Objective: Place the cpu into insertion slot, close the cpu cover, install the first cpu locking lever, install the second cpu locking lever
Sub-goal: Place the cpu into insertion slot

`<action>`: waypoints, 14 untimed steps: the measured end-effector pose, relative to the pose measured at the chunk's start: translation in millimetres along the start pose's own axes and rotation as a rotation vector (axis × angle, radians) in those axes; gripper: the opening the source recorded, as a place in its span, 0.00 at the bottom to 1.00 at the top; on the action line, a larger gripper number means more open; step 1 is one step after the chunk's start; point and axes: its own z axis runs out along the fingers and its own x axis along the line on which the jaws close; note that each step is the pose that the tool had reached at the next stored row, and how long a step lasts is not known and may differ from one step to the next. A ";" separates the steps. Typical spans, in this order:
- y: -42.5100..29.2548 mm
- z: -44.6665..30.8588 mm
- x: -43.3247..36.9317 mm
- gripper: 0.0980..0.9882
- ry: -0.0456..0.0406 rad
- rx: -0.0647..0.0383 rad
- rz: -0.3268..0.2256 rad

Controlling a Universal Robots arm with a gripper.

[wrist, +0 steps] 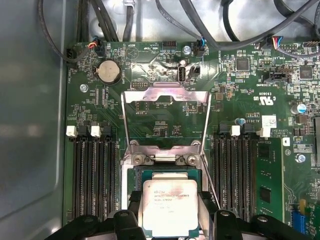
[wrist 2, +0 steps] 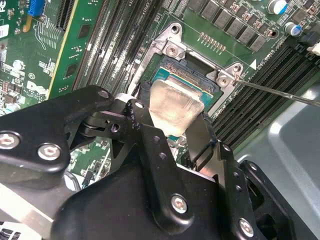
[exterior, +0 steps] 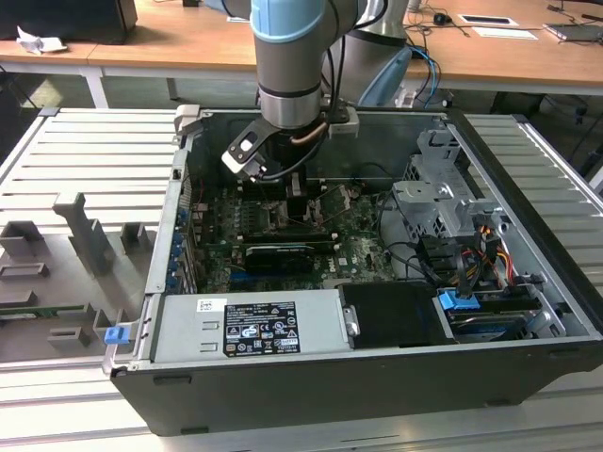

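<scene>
Cpu (wrist: 169, 205) hangs pinched by its edges in my gripper (wrist: 170, 212), jaws closed onto it, just over the insertion slot (wrist: 165, 172), unseated, I judge; cpu cover (wrist: 165, 96) stands raised; closing and locking remain.

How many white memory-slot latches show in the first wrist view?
4 white latches: two beside one edge of the raised cpu cover, two beside the opposite edge. The memory slots have their other ends hidden, so more may exist.
</scene>
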 end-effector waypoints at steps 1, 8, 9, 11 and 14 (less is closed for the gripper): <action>0.0 0.4 0.0 0.48 -0.0001 0.000 0.000; -0.2 2.2 0.0 0.48 0.0000 0.000 0.000; -0.2 2.4 0.0 0.48 -0.0001 0.000 0.000; -0.3 2.8 0.0 0.48 -0.0001 0.000 0.000; -0.4 3.7 0.3 0.48 -0.0002 0.000 0.000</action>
